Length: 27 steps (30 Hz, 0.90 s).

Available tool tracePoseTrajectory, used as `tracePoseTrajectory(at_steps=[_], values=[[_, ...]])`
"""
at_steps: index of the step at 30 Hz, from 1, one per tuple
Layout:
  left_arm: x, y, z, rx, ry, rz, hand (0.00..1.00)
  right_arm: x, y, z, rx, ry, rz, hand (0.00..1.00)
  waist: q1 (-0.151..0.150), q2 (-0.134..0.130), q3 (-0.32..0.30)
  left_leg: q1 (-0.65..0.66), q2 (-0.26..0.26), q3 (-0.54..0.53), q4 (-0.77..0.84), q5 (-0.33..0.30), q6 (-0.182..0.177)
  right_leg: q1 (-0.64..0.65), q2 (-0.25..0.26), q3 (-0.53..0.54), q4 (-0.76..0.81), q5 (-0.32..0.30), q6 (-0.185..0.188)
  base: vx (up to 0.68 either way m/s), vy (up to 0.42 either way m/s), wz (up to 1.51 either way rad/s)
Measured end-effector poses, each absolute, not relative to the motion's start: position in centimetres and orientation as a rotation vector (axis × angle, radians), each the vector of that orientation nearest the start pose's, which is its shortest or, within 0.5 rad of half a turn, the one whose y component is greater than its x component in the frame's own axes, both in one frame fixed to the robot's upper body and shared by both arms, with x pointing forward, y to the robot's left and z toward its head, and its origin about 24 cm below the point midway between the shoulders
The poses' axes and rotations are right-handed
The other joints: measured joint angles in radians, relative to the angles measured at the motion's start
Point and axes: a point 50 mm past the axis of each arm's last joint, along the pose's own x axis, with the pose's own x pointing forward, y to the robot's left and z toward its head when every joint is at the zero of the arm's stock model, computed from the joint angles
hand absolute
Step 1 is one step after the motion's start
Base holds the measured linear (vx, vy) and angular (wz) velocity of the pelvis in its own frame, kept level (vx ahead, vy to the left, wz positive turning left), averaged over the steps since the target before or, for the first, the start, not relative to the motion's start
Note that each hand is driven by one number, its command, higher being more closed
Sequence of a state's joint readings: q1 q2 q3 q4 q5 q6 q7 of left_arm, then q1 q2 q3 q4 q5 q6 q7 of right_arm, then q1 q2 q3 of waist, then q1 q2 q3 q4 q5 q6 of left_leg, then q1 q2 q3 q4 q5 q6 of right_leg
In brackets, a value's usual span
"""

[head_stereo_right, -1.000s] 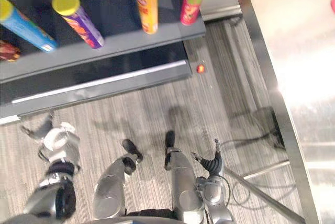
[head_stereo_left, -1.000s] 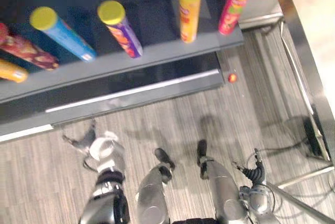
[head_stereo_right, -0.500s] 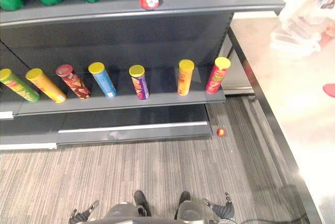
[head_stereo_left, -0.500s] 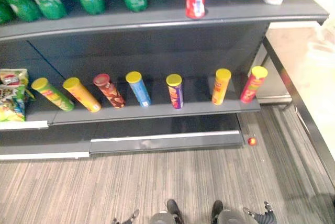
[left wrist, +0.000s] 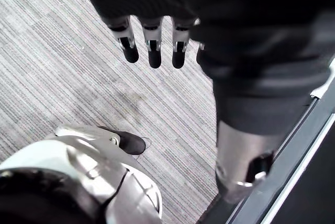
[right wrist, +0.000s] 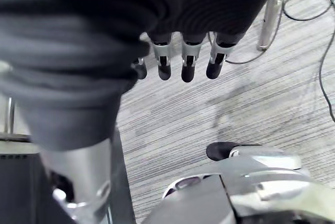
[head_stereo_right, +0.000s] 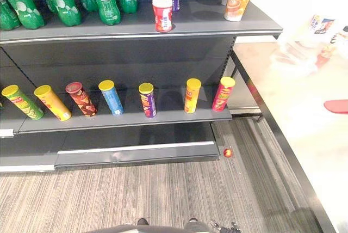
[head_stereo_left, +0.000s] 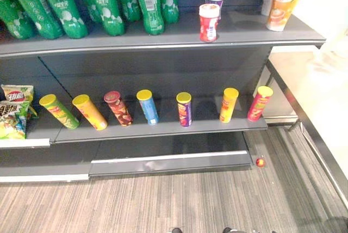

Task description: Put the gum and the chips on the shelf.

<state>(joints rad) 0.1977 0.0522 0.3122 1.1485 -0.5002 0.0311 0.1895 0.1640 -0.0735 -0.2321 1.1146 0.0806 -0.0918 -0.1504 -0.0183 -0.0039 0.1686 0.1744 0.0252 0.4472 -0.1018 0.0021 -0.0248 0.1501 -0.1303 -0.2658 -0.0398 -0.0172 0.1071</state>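
Chips cans (head_stereo_left: pixel 184 109) line the lower shelf (head_stereo_left: pixel 163 129), gum tubs (head_stereo_left: pixel 209 22) top the upper shelf (head_stereo_left: pixel 244 29); our left hand (left wrist: pixel 154 51) and right hand (right wrist: pixel 187 64) hang slack, empty: we judge stocking either done or pending

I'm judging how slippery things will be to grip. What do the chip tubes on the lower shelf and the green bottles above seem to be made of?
The chip tubes look like printed cardboard with a slight sheen, capped by matte plastic lids; the cardboard is a guess. The green bottles look like glossy translucent plastic, with highlights along their sides. The shelf looks like dark painted metal.
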Motion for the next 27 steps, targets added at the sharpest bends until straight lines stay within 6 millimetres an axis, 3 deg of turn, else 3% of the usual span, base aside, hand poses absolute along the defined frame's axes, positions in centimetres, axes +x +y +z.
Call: tracePoseTrajectory(at_steps=[27], values=[[0.9, 21.0, -17.4, -0.334, 1.310, 0.720, 0.00, 3.2, -21.8, -17.1, 0.067, 1.247, -0.571, 0.00, 0.018, 0.007, -0.051, -0.009, -0.005, -0.035, -0.001, 0.003, 0.010, 0.019, 0.001, -0.031, -0.025, 0.012, 0.002, 0.01, 0.003, 0.03]])
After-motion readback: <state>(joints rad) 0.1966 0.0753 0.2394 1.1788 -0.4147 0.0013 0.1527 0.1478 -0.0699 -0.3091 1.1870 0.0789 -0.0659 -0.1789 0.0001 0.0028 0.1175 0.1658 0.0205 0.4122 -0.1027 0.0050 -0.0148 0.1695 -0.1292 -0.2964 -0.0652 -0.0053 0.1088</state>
